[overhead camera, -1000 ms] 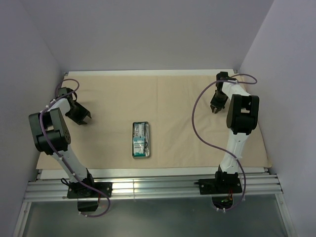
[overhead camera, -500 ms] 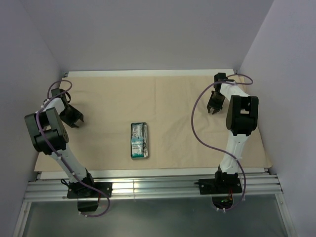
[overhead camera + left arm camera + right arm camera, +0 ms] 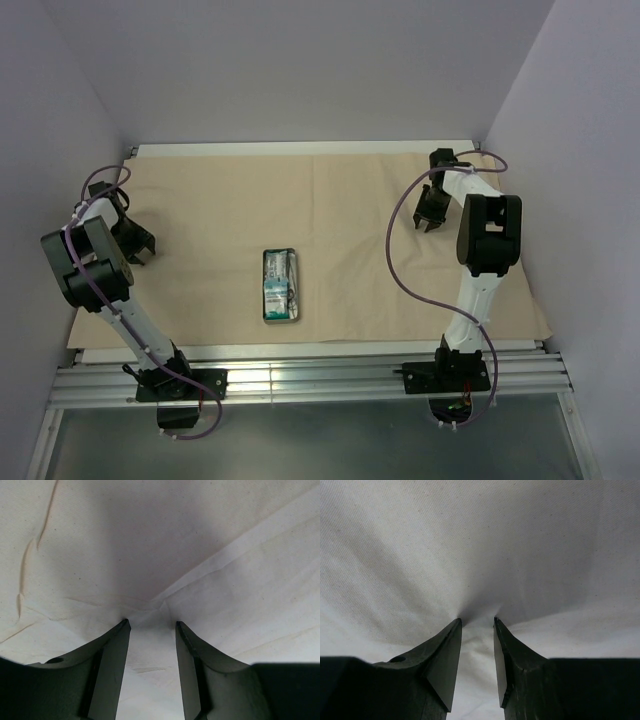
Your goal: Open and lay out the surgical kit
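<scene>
The tan wrap (image 3: 350, 220) lies spread flat over the table. The small grey tray (image 3: 266, 290) sits on it at centre, holding teal-white packets (image 3: 279, 296). I cannot make out scissors or tweezers in it. My left gripper (image 3: 140, 246) is at the wrap's left edge. In the left wrist view its tips (image 3: 150, 623) stand apart with a crease of wrap (image 3: 150, 555) between them. My right gripper (image 3: 429, 218) is at the far right. In the right wrist view its tips (image 3: 477, 620) are part open and opening over the wrap (image 3: 480, 540).
Grey walls close in the left, back and right sides. A metal rail (image 3: 320, 380) with both arm bases runs along the near edge. The wrap's right corner (image 3: 540, 325) hangs toward the rail.
Both grippers have moved left, the left one farthest toward the wall. The wrap and the tray on it have slid a little left with them.
</scene>
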Action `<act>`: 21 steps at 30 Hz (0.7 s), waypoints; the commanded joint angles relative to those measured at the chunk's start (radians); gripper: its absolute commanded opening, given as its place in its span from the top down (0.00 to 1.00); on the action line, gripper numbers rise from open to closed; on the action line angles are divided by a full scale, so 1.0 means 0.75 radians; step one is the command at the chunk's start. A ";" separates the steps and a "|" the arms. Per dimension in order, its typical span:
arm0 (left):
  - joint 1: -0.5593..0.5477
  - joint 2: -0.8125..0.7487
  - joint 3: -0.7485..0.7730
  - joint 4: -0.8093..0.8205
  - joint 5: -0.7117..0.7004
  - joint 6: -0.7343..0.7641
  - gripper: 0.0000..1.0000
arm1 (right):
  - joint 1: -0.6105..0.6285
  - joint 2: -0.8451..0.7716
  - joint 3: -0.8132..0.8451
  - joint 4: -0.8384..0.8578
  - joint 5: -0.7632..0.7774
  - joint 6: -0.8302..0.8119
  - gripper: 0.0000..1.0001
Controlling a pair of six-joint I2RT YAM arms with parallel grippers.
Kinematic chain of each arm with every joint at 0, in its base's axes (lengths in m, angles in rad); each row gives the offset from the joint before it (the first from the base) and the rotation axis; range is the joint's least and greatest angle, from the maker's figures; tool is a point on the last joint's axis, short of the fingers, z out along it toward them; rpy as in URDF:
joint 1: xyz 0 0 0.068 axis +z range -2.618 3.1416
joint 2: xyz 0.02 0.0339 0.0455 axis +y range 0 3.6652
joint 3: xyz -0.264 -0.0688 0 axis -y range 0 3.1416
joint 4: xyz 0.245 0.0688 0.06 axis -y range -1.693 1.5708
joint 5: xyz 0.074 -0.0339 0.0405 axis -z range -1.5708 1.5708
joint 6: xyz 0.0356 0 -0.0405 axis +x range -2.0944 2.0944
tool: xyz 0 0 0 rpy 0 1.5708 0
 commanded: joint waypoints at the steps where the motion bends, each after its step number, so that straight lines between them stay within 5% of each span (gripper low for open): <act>1: 0.013 0.085 0.068 -0.017 -0.117 0.056 0.50 | 0.042 -0.053 -0.054 0.000 -0.083 0.026 0.60; 11: 0.031 0.226 0.268 -0.118 -0.180 0.066 0.51 | 0.036 -0.020 -0.021 -0.039 0.001 0.007 0.59; 21: 0.036 0.177 0.219 -0.126 -0.211 0.068 0.50 | -0.048 -0.024 -0.039 -0.035 0.058 -0.027 0.59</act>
